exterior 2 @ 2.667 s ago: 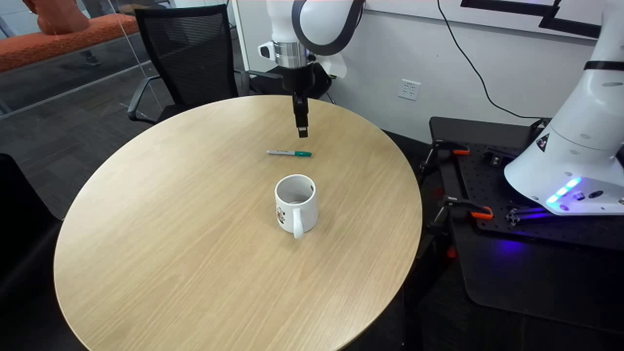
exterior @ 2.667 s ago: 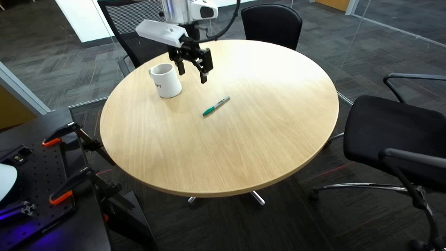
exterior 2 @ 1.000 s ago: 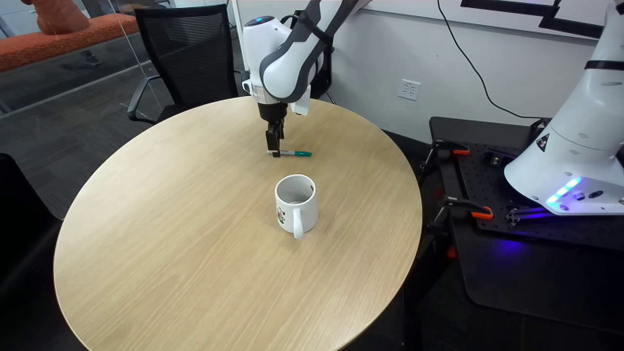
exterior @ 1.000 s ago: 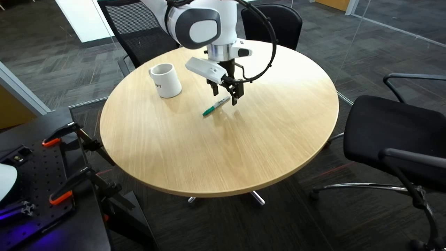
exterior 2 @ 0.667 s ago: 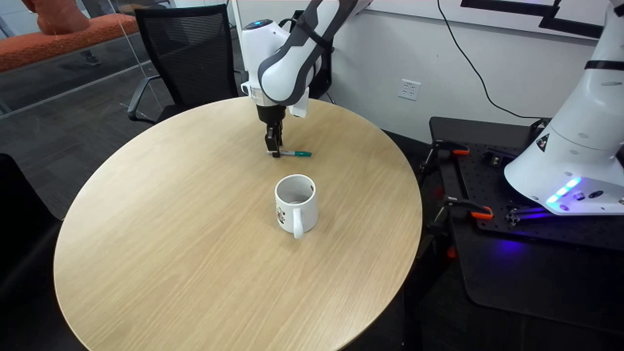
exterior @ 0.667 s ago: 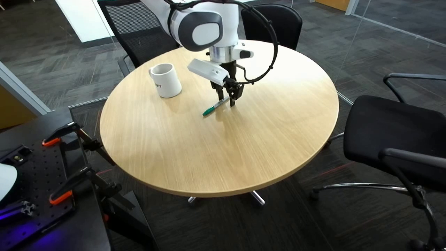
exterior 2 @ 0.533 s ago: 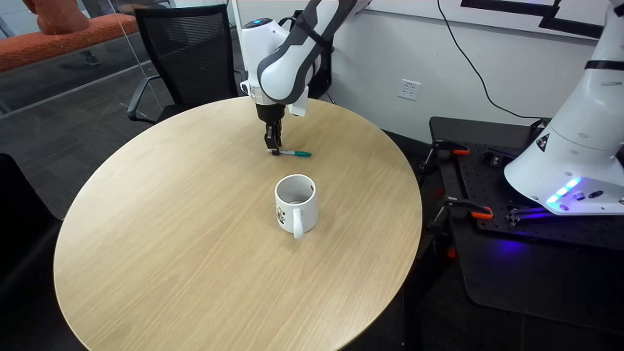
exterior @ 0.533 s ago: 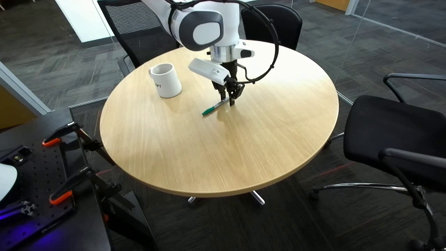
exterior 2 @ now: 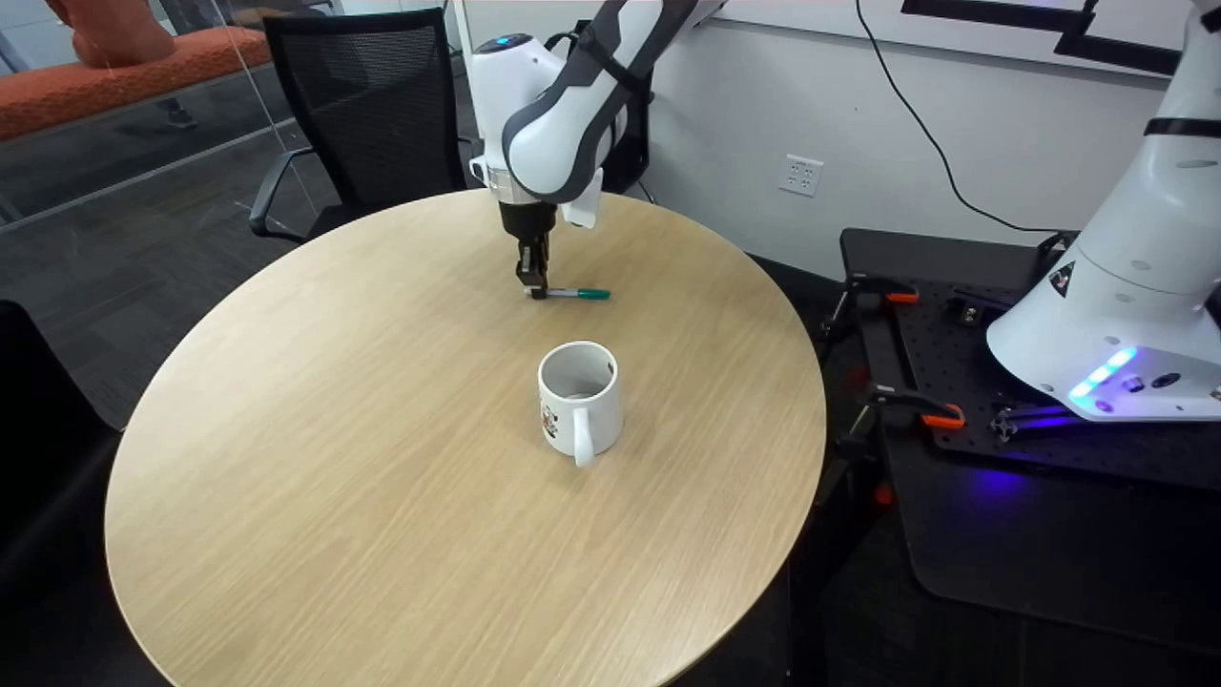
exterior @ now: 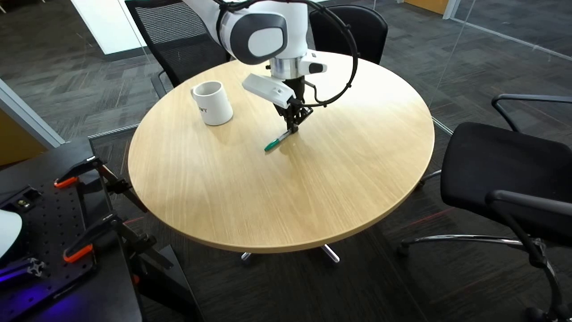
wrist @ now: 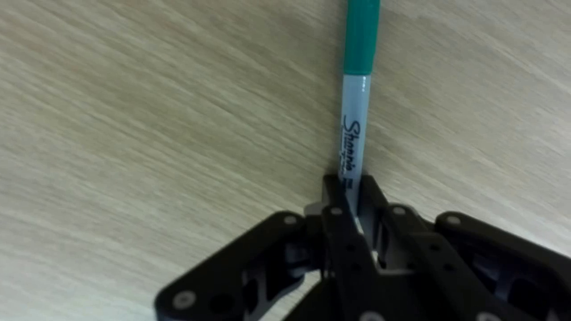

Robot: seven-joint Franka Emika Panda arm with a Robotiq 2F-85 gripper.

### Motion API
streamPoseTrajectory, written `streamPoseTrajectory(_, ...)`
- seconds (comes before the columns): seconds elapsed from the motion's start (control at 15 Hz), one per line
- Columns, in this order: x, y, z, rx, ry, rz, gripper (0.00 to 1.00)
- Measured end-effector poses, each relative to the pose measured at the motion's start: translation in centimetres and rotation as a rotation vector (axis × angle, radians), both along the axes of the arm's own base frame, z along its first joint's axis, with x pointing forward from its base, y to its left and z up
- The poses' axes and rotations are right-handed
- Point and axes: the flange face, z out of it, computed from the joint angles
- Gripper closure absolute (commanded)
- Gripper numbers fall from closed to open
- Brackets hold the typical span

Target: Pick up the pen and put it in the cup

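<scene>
The pen (wrist: 355, 102), green-capped with a pale grey barrel, lies flat on the table or nearly so. My gripper (wrist: 349, 183) is shut on its grey end, one dark finger against each side of the barrel, as the wrist view shows. Its cap end sticks out free of the fingers, and the far tip is hidden between them. In both exterior views the gripper (exterior: 292, 129) points down at the tabletop with the pen (exterior 2: 589, 294) in it. The cup, a white mug (exterior: 216, 106), stands upright a short way off; its opening and handle show in an exterior view (exterior 2: 582, 410).
The round wooden table (exterior: 286, 201) carries the mug and pen. Black chairs (exterior: 514, 165) stand around it. A dark side table (exterior 2: 1030, 572) with orange-tipped clamps (exterior 2: 940, 417) and the robot's white base (exterior 2: 1126, 315) is close to its edge.
My gripper has come across from near the mug and down to the pen. Within the last half second its jaws have closed on the barrel, and the pen has shifted slightly. The mug has stayed put.
</scene>
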Motion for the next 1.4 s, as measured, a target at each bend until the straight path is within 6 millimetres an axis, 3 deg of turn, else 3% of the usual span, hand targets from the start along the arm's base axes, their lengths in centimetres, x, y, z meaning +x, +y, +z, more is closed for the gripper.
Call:
streamPoseTrajectory(0.33, 0.5, 1.4, 2.0, 0.012, -0.025, -0.004, 0.97)
streamPoseTrajectory(0.73, 0.9, 2.7, 9.6, 0.012, -0.078, 0.017, 0.97)
streamPoseTrajectory(1.2, -0.6, 5.2, 17.9, 0.004, -0.014, -0.002, 0.97)
streamPoseTrajectory(1.4, -1.5, 6.2, 20.4, 0.003, -0.022, 0.029, 0.97)
